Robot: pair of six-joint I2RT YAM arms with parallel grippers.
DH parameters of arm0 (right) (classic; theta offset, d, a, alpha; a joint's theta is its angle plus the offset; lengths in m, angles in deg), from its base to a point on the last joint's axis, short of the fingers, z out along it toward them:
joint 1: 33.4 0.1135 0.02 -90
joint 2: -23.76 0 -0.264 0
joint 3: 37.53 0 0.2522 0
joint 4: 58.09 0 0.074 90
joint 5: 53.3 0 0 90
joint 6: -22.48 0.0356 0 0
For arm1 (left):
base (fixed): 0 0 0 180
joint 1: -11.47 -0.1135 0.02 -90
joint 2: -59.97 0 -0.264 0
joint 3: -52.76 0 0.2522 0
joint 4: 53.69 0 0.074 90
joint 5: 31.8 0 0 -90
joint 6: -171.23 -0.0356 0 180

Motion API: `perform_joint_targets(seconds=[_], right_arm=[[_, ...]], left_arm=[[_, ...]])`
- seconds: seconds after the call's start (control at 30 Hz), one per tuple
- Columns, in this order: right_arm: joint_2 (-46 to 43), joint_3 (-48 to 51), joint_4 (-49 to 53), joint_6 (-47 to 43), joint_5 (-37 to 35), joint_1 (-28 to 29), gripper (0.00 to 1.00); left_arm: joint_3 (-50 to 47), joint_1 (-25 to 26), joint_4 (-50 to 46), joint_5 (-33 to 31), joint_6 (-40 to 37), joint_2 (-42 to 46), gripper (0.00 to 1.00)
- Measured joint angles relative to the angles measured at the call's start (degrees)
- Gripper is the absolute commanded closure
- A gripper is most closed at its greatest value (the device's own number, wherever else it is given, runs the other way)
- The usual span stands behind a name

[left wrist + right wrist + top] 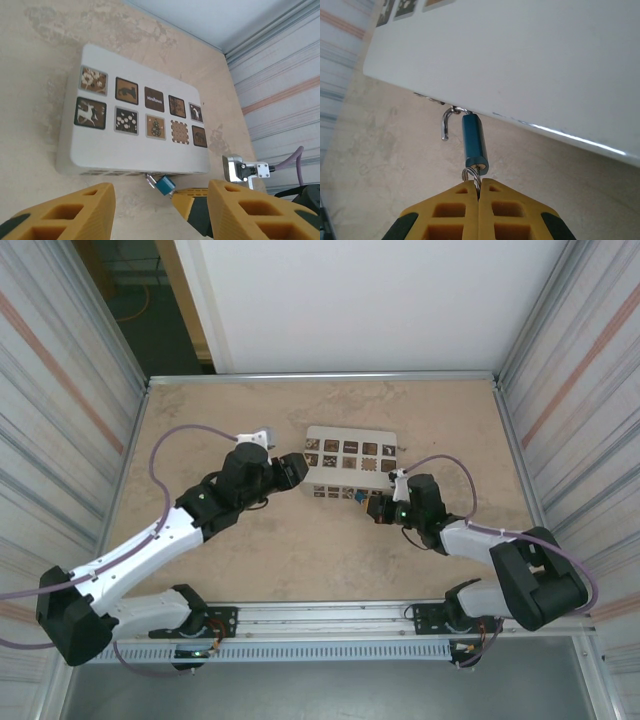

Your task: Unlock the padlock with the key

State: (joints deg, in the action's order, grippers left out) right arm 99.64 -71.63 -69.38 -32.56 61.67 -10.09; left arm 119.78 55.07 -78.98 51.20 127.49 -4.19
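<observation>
While tight on one key (472, 178) in one padlock (474, 142), right fingers (455, 210); left fingers (75, 210) wide; one box (130, 150).

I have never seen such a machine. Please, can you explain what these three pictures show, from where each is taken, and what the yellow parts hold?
It is a robot with two arms on a table. One picture looks down from above; the other two come from small cameras on the wrists. A white box with brown picture squares lies on the table. A blue padlock hangs at its side facing the arms, and its silvery hook looks swung open. The yellow parts are pincers. The left pincer is open and holds nothing. The right pincer is shut on a small key ring at the padlock's bottom end.
</observation>
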Motion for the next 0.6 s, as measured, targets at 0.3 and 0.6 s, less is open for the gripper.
perform_joint_targets(seconds=[0.3, 0.6], right_arm=[[5.3, -0.4, -1.6, 2.4, 2.3, -0.6, 1.00], [5.4, -0.4, -0.1, 3.0, 0.6, -1.0, 0.71]], left_arm=[[0.8, -2.9, -2.0, 0.7, -7.2, -3.0, 0.35], [4.9, -15.6, -2.8, 18.7, -11.7, -14.3, 0.32]])
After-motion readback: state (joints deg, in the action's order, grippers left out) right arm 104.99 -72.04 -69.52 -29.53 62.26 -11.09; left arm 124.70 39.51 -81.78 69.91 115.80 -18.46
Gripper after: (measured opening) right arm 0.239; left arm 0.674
